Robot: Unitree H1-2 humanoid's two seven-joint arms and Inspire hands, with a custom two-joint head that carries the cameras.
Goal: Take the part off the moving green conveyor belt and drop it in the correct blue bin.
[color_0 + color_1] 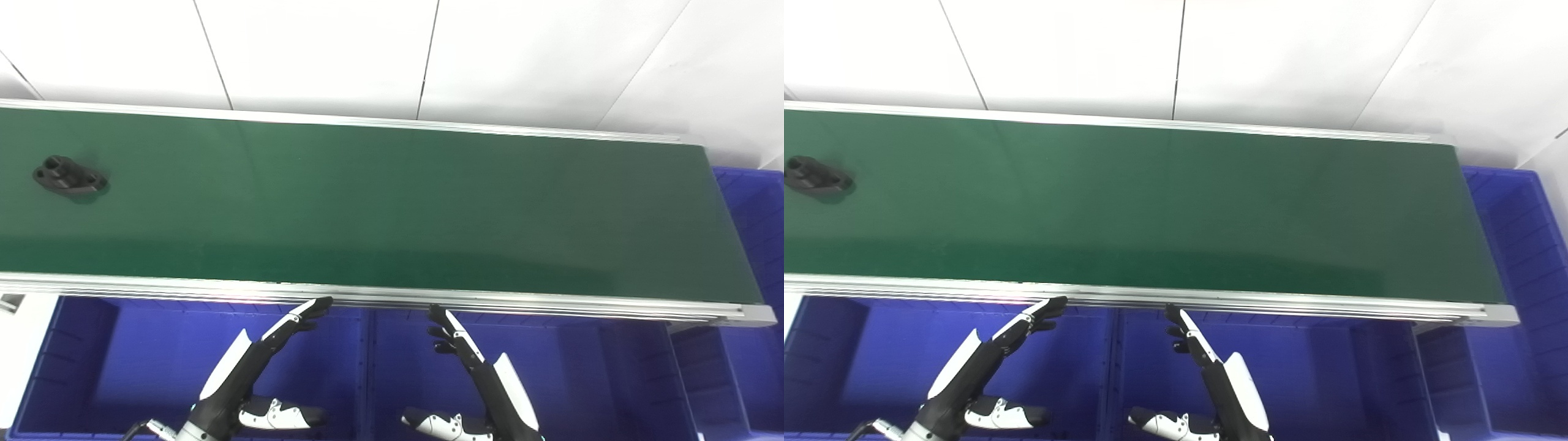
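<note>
So the black part (69, 176) is sitting way over at the left end of the green conveyor belt (392, 208), flat on the belt surface, with nothing touching it. Looks like a small bracket-type piece with a couple of holes in it, though it's too small in both views to say much more.

Both hands are down low, in front of the belt's near rail and well apart from the part. The left hand (257, 367) hangs over the left blue bin (92, 367) with its fingers (306, 312) stretched out straight and spread from the thumb, tips just beside the aluminium rail (184, 285). It's holding nothing. The right hand (478, 373) mirrors it over the middle blue bin (582, 380), fingers extended and apart, also holding nothing.

There's a third blue bin (756, 214) past the right end of the belt. White wall panels (306, 49) run behind it all.
</note>
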